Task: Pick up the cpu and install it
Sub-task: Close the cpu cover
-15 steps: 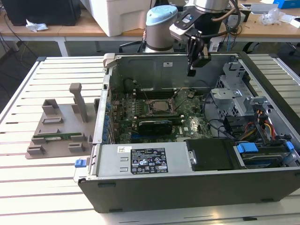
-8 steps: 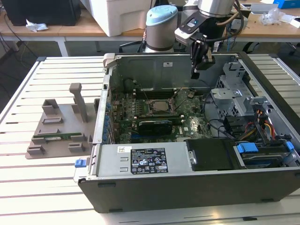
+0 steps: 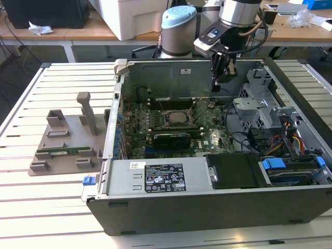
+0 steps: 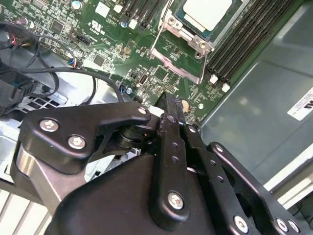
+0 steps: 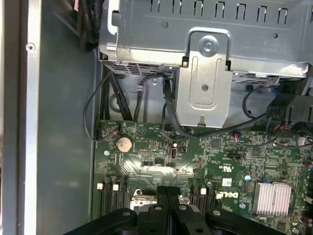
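Observation:
The cpu (image 3: 176, 117), a silver square chip, lies flat in its socket on the green motherboard (image 3: 207, 136) inside the open computer case. In the second wrist view the cpu (image 4: 206, 11) sits within the metal socket frame, and a thin lever stands raised beside it. My gripper (image 3: 220, 83) hangs above the board near the case's back wall, to the exterior view's right of the socket and apart from the chip. Both wrist views show its black fingers (image 4: 168, 105) pressed together with nothing between them, the gripper (image 5: 167, 191) shut.
The grey case wall (image 3: 171, 78) stands just behind the gripper. A metal drive cage (image 3: 254, 106) and cables (image 3: 288, 140) crowd the exterior view's right. A black expansion card (image 3: 167, 139) sits in front of the socket. A grey fixture (image 3: 65, 145) with a green memory stick (image 3: 62, 152) lies outside the case.

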`<move>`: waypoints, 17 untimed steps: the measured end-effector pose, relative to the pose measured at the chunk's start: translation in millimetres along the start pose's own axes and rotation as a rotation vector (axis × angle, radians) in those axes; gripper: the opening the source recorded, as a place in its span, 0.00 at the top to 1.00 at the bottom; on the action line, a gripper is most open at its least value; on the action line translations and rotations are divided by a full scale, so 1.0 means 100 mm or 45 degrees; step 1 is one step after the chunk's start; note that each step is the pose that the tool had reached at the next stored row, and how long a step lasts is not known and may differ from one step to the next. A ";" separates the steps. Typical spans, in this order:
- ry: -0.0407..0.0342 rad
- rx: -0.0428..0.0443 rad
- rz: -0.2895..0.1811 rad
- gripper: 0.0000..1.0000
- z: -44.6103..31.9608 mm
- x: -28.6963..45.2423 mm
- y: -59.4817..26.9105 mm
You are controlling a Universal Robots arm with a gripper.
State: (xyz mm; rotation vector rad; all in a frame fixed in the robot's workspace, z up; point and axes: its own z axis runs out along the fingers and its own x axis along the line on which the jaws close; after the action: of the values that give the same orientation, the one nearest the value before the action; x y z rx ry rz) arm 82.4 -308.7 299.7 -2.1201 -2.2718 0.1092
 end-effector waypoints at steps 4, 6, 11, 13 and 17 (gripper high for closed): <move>0.0003 0.001 0.000 0.89 0.127 0.003 0.019; 0.0003 0.002 0.000 0.89 0.179 0.003 0.031; 0.0006 0.003 0.000 0.89 0.272 0.006 0.045; 0.0003 0.003 0.000 0.89 0.310 0.006 0.049; 0.0005 0.003 0.000 0.89 0.422 0.009 0.061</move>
State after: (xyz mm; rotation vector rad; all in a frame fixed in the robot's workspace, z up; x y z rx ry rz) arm 85.4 -308.7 257.2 -2.1188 -2.2705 0.1112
